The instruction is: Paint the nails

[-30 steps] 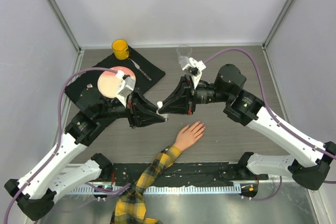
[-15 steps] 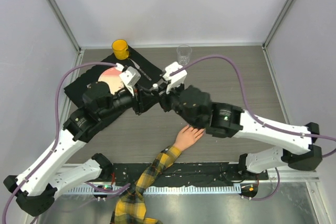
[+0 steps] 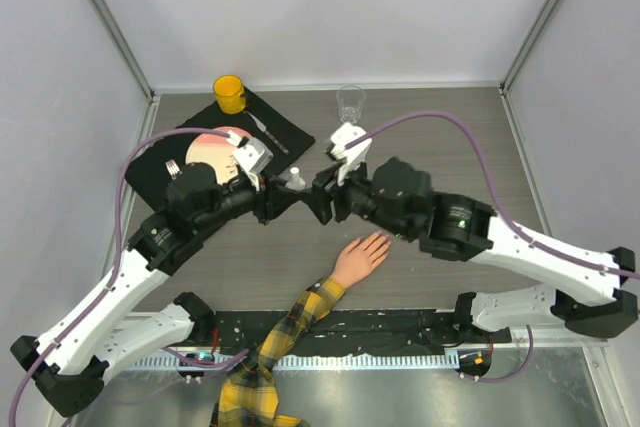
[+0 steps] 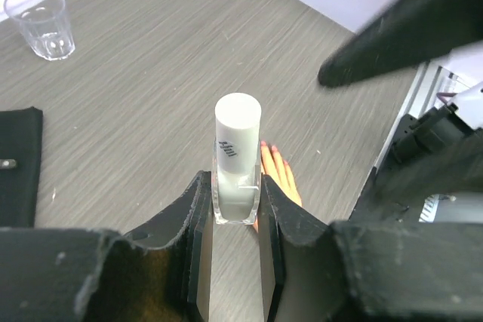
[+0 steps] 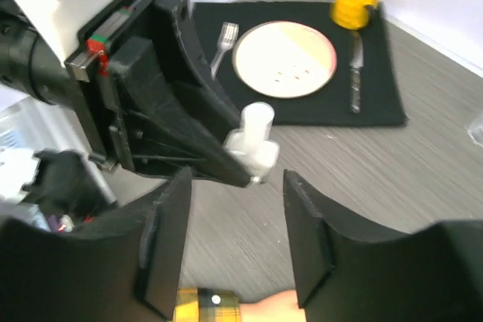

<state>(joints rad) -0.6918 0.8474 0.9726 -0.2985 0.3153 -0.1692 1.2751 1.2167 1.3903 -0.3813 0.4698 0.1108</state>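
A small clear bottle (image 4: 236,186) with a white cap (image 4: 238,133) stands upright between the fingers of my left gripper (image 4: 235,200), which is shut on its glass body above the table. The right gripper (image 5: 238,180) is open a little in front of the bottle (image 5: 255,147), touching nothing. The peach mannequin hand (image 3: 362,255) lies flat below both grippers, on an arm in a yellow-black plaid sleeve (image 3: 290,322). Its pinkish nails (image 4: 266,145) show just past the bottle in the left wrist view.
A black mat (image 3: 285,132) at the back left carries a plate (image 5: 285,58), a fork (image 5: 225,39), a knife (image 5: 355,73) and a yellow cup (image 3: 229,93). A clear glass (image 3: 350,102) stands at the back centre. White walls enclose the table.
The right gripper was shut at the bottle's cap a second ago; it has opened and drawn back. Both arms shifted toward the back left with the bottle still in the left gripper.
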